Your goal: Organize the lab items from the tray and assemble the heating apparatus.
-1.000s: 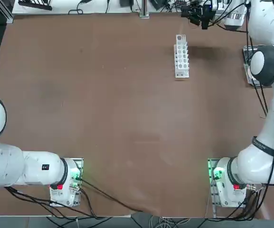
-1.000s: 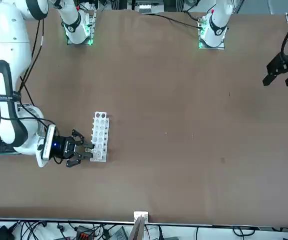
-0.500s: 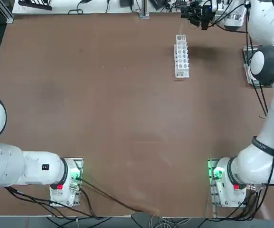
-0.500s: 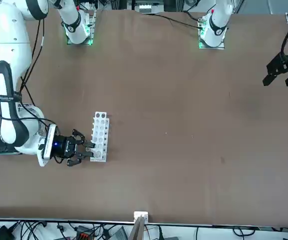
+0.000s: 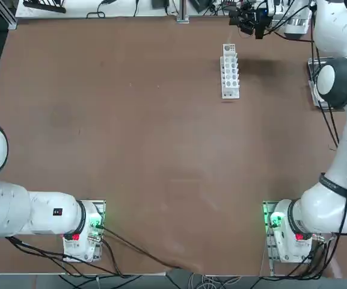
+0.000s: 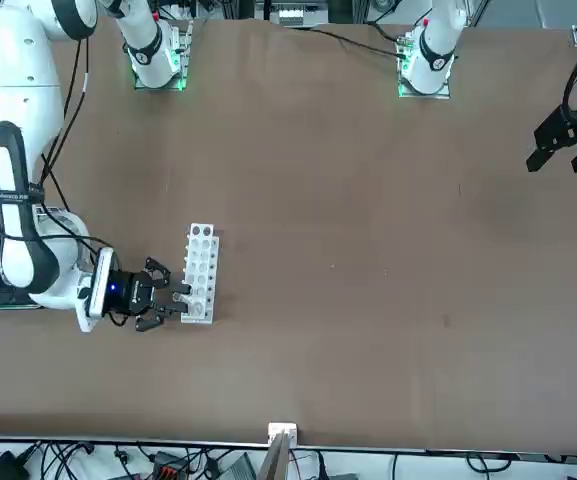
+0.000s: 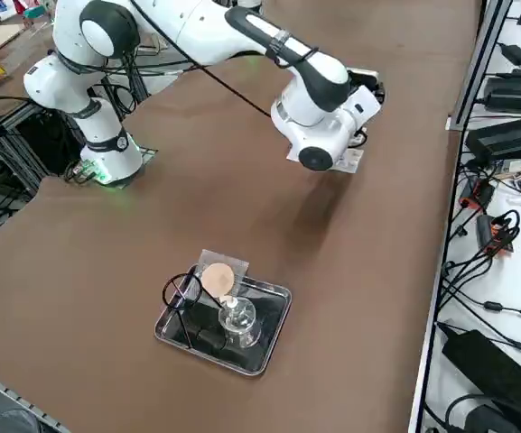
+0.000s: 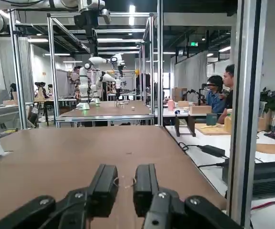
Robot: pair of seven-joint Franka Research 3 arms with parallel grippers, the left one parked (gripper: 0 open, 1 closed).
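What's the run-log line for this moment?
right gripper: slightly parted, empty, above table | burner, tripod, mesh: in tray | apparatus: not assembled

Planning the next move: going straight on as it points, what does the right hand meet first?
Probably nothing: the right hand points level over the table, with no object ahead in its wrist view. The tube rack seems to lie below that line.
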